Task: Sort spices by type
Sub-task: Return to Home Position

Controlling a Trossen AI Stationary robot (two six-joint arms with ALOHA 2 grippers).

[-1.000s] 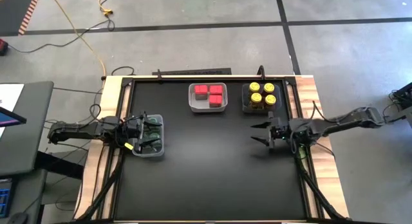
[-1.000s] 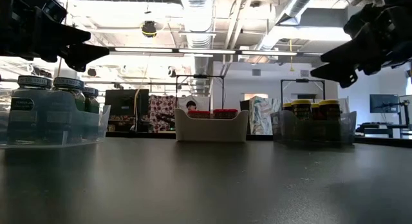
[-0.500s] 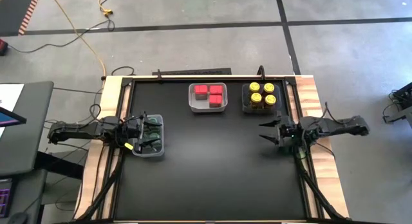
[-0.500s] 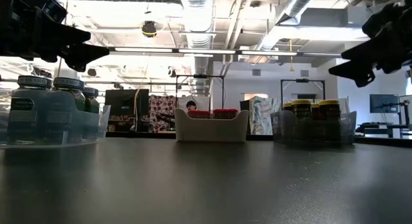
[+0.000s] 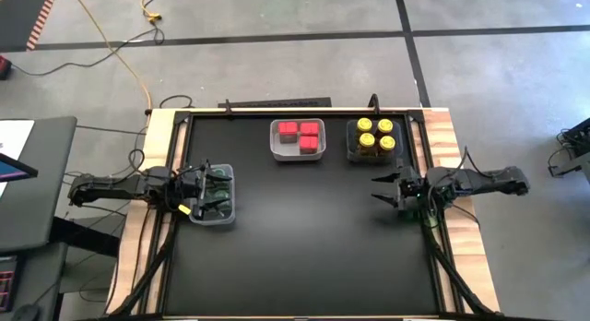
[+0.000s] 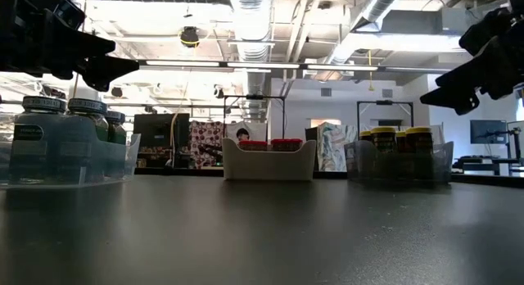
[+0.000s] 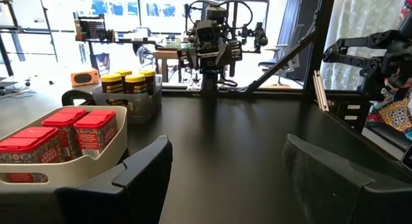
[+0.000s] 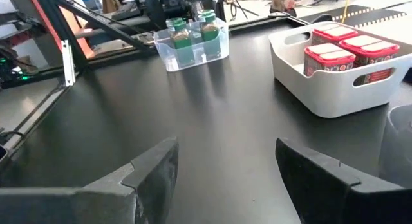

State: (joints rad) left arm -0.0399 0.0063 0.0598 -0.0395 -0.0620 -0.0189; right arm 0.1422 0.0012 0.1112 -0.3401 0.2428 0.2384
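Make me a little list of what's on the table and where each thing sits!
Red boxes: in the white bin, far middle of the table
Yellow jars: four, in the dark bin, far right corner
Green jars: in the clear bin, left edge
Left gripper: open, empty, hovering over the green jars
Right gripper: open, empty, above the right edge, near the yellow jars
Sorting: each kind in its own bin
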